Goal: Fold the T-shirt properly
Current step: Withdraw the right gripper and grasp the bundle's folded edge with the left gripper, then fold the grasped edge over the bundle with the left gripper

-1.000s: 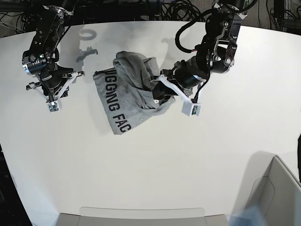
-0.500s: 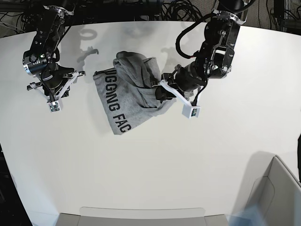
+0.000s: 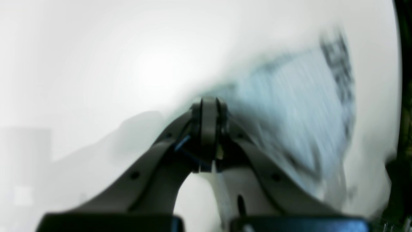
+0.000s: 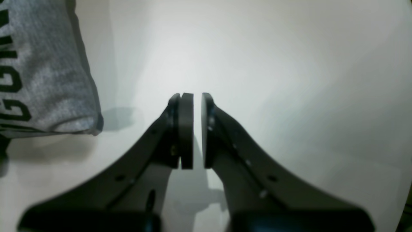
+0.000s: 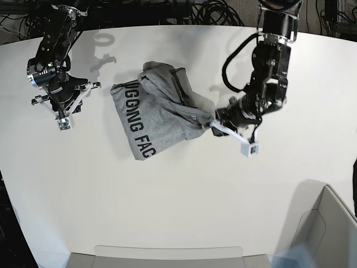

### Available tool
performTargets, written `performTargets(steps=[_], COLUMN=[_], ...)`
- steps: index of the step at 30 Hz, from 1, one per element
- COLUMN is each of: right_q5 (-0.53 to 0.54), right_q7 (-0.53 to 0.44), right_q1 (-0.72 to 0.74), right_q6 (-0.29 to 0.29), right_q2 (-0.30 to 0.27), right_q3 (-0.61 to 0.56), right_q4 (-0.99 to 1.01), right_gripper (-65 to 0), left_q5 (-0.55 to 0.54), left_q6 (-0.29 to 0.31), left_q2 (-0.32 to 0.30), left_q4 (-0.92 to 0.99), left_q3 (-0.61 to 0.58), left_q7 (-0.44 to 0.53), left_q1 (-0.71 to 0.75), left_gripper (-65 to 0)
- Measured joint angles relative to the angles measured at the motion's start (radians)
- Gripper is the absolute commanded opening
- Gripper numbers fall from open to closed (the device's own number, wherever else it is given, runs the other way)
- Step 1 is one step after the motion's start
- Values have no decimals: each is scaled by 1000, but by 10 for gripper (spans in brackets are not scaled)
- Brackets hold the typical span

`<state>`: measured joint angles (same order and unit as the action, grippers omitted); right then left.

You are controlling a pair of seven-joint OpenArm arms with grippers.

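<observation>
The heather-grey T-shirt (image 5: 156, 111) lies crumpled mid-table, its black lettering facing up along the left side. My left gripper (image 5: 215, 120) is shut on the shirt's right edge, and the cloth is drawn out into a point toward it. The left wrist view is motion-blurred: the jaws of the left gripper (image 3: 209, 106) are pressed together, with the T-shirt (image 3: 299, 112) smeared to their right. My right gripper (image 5: 93, 85) hovers just left of the shirt. In its wrist view the right gripper (image 4: 197, 96) is open by a narrow slit and holds nothing, with the T-shirt (image 4: 42, 74) at upper left.
A grey box (image 5: 329, 229) stands at the front right corner. A flat tray edge (image 5: 167, 254) runs along the front. Cables (image 5: 206, 14) lie behind the table's far edge. The white table (image 5: 167, 190) is bare in front of the shirt.
My left gripper closed on the shirt's right edge and moved right and forward, stretching the cloth after it. The right arm has barely moved.
</observation>
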<state>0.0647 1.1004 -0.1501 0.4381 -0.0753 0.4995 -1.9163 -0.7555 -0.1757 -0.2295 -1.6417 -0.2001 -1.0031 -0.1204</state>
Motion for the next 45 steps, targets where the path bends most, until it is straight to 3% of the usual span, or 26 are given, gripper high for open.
performTargets(steps=[4,7,11,15,20,24,31,34,39,43,45], right_q5=[4,5,0,18,7,11,61,66,67,68,68], right_q7=[-1,-2,1,-6,-5,0,3,2,2,2,2], right_q1=[0,0,6,18,61,56,18,14,14,17,19], right_q6=[0,0,0,1,-1,0,0,0,0,-1,0], right_q2=[1,1,1,5,2,14,3,3,3,4,3], right_q3=[0,0,2,61,207,286,340,340,340,336,335], right_q4=[0,0,0,0,3,3,4,4,4,4,3], right_gripper=[-598,-598,-598,-598,-598,-598,-598,-598,-598,-598,-598], left_q5=[14,-6,-11,-32,-41,125,342,415,518,557,558], left_q6=[-10,-3,13,90,111,94,116,109,-6,-122,-153], left_q2=[-9,-5,6,6,19,13,60,47,27,-39,-60], left_q4=[7,-168,-380,-367,-366,-310,-200,-177,-196,-227,-278], left_q3=[70,86,82,-45,-232,-375,-654,-677,-618,-525,-440], left_q7=[-42,-105,-93,-92,74,84,84,5,-102,-119,-121], left_q1=[-53,-38,57,148,145,114,50,57,91,159,202], left_gripper=[-650,-650,-650,-650,-650,-650,-650,-650,-650,-650,-650])
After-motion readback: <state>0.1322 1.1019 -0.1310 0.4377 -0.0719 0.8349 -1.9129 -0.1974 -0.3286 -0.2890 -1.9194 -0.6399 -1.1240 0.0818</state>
